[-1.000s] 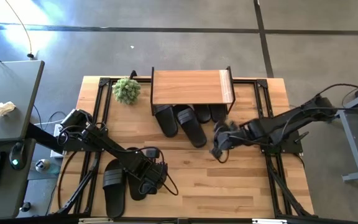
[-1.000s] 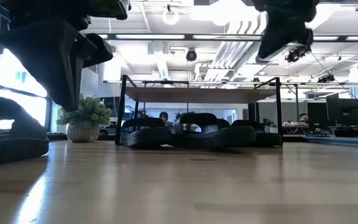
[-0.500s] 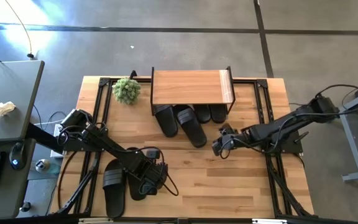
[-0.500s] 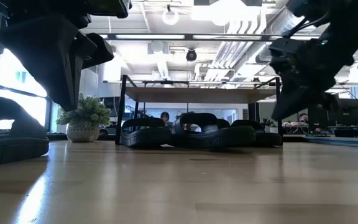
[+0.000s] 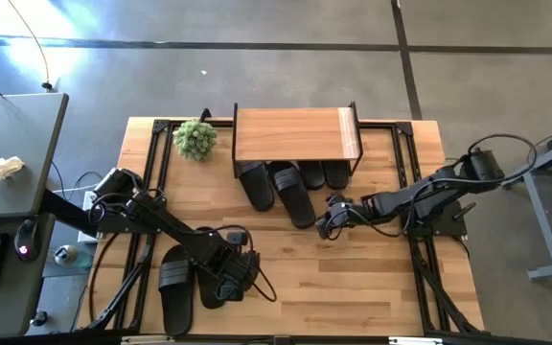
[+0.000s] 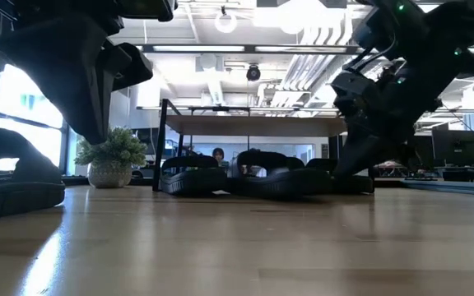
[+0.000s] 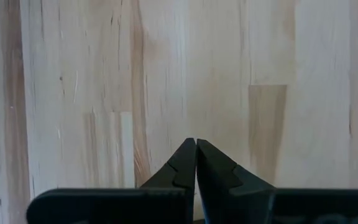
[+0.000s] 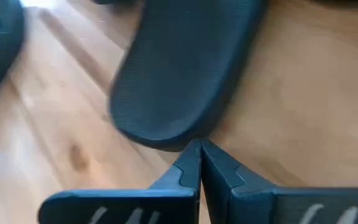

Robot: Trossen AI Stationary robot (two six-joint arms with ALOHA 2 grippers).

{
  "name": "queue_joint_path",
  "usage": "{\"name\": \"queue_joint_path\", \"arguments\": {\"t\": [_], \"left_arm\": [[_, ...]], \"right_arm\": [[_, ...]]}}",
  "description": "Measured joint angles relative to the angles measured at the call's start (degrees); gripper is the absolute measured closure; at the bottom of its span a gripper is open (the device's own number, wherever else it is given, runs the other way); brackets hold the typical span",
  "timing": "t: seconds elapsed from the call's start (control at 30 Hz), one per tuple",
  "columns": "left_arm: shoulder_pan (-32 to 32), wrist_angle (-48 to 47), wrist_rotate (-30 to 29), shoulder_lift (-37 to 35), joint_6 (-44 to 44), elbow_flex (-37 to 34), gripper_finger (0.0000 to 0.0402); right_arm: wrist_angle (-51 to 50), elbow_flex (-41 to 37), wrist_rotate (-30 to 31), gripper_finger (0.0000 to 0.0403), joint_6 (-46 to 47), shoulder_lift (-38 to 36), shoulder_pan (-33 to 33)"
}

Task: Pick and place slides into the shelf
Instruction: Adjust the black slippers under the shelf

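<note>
The shelf [image 5: 295, 134] stands at the table's far side, seen from the side in the low view [image 6: 262, 126]. Several black slides [image 5: 314, 177] lie flat with their toes under it. One slide [image 5: 293, 196] lies at an angle, its heel sticking out toward the near edge. My right gripper [image 5: 321, 228] is shut and low at that heel [image 8: 199, 144]. Two more slides [image 5: 174, 286] lie near the table's left near corner. My left gripper [image 5: 242, 278] hovers shut beside them, over bare wood [image 7: 196, 143]. My right gripper meets the angled slide's heel end [image 8: 179, 135] with the tips of its shut fingers. It comes slanting down from the table's right side. The slide lies flat on the table with its toe end under the shelf.
A small potted plant [image 5: 195, 139] stands left of the shelf [image 6: 109, 156]. Black frame rails run along the table's left and right sides [image 5: 412, 168]. Bare wood lies between the two arms at the table's middle and near edge [image 5: 353, 287].
My right gripper has come down from high above the table to just above its surface. It has hardly moved sideways, and is now at the heel of the angled slide. The angled slide's heel has shifted slightly to the left; the other slides have stayed where they were.
</note>
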Motion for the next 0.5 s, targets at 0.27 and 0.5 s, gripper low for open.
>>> {"name": "queue_joint_path", "arguments": {"t": [0.27, 0.5], "left_arm": [[0.0, 1.0, 0.0, 0.0, 0.0, 0.0, 0.0399], [0.0, 1.6, 0.0, 0.0, 0.0, 0.0, 0.0399]], "right_arm": [[4.7, 0.0, -0.7, 0.0403, -0.4, 2.4, 0.0], [7.3, 0.0, -1.1, 0.0403, -1.1, 3.2, -1.0]]}}
